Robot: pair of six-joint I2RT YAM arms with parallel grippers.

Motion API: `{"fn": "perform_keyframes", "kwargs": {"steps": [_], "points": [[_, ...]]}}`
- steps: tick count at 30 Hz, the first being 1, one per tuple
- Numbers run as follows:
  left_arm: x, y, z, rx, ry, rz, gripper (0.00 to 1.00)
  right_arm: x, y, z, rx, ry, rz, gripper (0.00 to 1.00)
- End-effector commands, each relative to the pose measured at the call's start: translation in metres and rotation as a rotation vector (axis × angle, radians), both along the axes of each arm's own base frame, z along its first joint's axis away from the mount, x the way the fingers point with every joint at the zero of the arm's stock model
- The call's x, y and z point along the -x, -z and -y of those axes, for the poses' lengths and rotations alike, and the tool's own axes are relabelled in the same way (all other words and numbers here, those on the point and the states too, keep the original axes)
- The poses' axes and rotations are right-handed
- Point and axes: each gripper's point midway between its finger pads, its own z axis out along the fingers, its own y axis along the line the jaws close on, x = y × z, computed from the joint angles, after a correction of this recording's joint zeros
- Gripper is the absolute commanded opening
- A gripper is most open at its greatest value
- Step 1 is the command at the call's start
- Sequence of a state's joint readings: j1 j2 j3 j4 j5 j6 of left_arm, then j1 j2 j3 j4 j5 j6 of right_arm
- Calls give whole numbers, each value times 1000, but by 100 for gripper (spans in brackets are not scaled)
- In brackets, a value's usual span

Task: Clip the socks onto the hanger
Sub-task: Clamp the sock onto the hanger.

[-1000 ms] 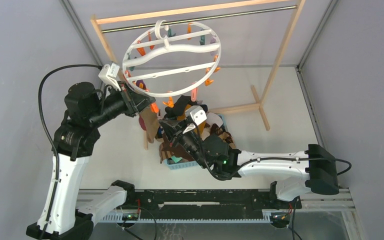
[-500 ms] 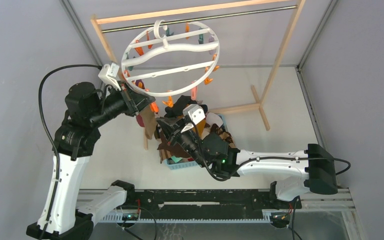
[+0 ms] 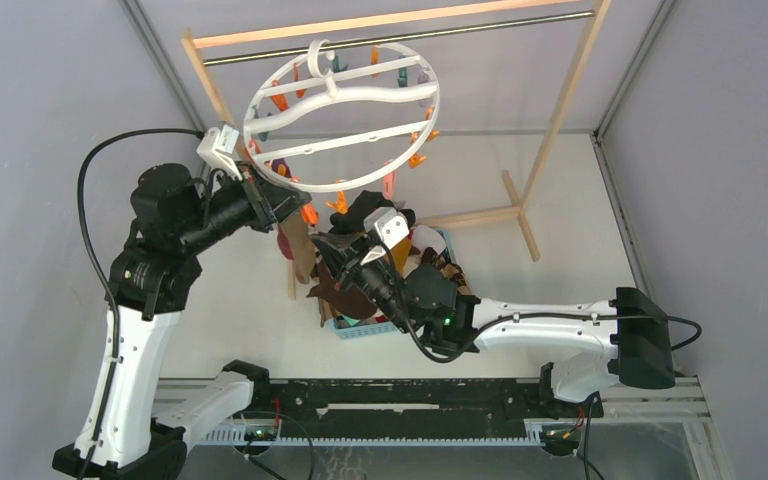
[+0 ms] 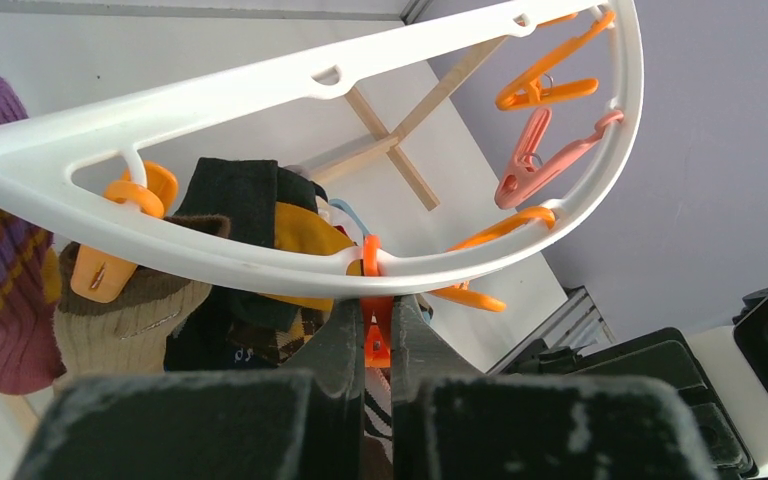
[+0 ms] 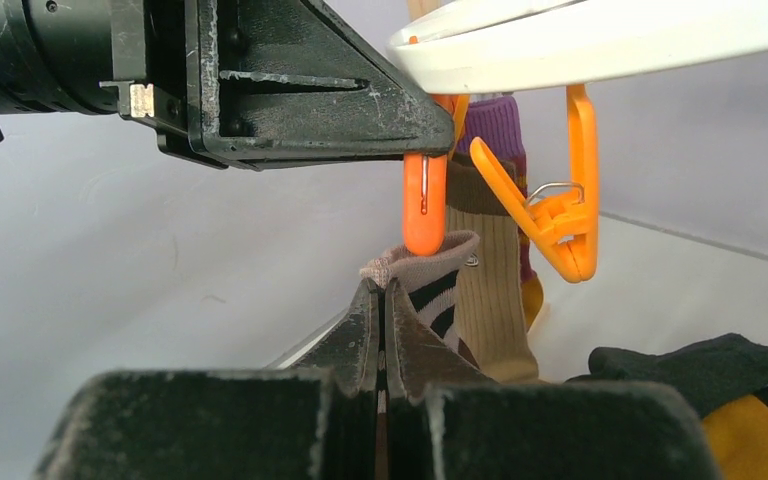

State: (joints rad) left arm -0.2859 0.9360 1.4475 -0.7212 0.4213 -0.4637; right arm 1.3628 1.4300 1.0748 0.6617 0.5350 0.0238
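Note:
The white ring hanger (image 3: 340, 110) hangs from the rack rod, with orange, pink and teal clothespins. My left gripper (image 3: 298, 208) is shut on an orange clothespin (image 4: 377, 338) at the ring's near rim (image 4: 260, 268). My right gripper (image 5: 383, 290) is shut on a brown, black-and-white striped sock (image 5: 430, 265). It holds the sock's cuff just under that pin's lower tip (image 5: 424, 215). A tan sock (image 5: 495, 300) and a maroon-purple sock (image 4: 0, 300) hang clipped beside it. More socks (image 3: 415, 262) lie piled in the basket.
The light-blue basket (image 3: 362, 329) sits on the table under my right arm. The wooden rack frame (image 3: 560, 110) with its metal rod stands behind, its foot (image 3: 518, 213) on the table. Another orange pin (image 5: 560, 220) hangs right of the held sock.
My right gripper has moved slightly left and up with the striped sock, towards the pin. The hanger has swung a little. The left gripper has stayed on the pin.

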Motion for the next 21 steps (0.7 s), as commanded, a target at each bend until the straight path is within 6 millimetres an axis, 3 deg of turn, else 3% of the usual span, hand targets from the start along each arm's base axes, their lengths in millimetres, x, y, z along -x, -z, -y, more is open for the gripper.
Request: {"fn": "perform_keyframes", "kwargs": {"steps": [1,8,21], "points": [[-4,-6,1,19,-9,26,0,-2,-36,3,-78,-2,39,0],[-4,-7,0,11,-15,36,0,-8,-45,9,-97,9,50,0],[-2,-11,0,14,-15,48,0,-23,-43,9,-100,16,35,0]]}}
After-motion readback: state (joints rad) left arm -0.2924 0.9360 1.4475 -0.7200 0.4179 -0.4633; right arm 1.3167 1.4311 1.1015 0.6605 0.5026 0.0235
